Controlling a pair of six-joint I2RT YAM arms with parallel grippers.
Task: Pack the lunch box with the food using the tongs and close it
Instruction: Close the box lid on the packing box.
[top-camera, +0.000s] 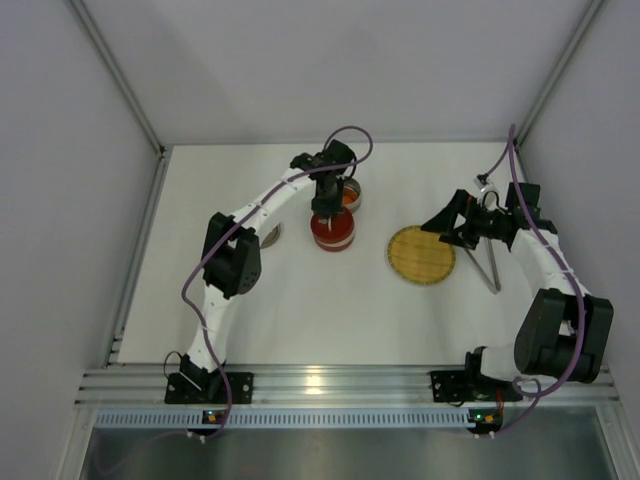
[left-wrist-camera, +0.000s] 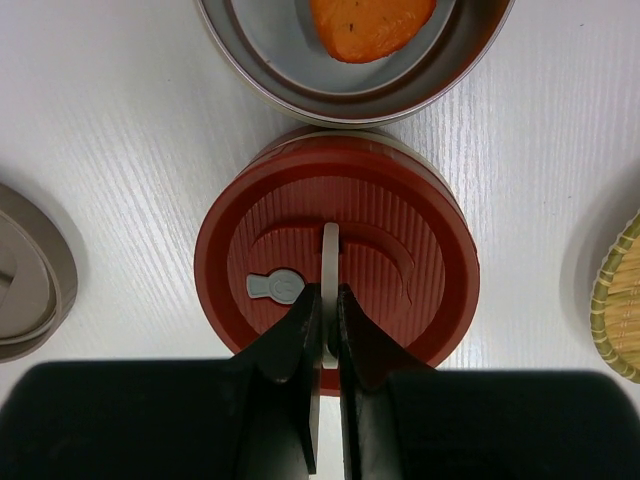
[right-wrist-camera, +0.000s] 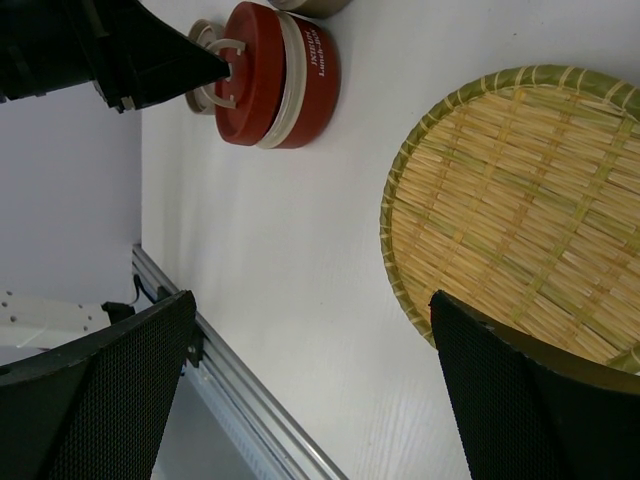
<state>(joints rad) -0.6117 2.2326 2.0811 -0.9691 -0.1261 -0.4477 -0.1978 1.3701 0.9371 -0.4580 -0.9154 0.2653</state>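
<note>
- The orange food lump (left-wrist-camera: 370, 25) and the round steel tin (left-wrist-camera: 290, 97) holding it run off the left wrist view's top edge.
- The pale ring handle (left-wrist-camera: 330, 240) of the red ribbed round lid (left-wrist-camera: 400, 260) is hidden at its near end between the fingers (left-wrist-camera: 295, 335) of the left tool (left-wrist-camera: 328, 300).
- The yellow woven round plate (right-wrist-camera: 520, 200) is cut by the right wrist view's right edge, and a finger (right-wrist-camera: 530, 400) of the right tool (right-wrist-camera: 310, 297) covers part of it.
- The slim silver tongs (top-camera: 490, 265) lie partly under the right arm (top-camera: 545, 265).

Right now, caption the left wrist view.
Left gripper pinches the pale handle of the red lid; orange food sits in the tin behind.
</note>
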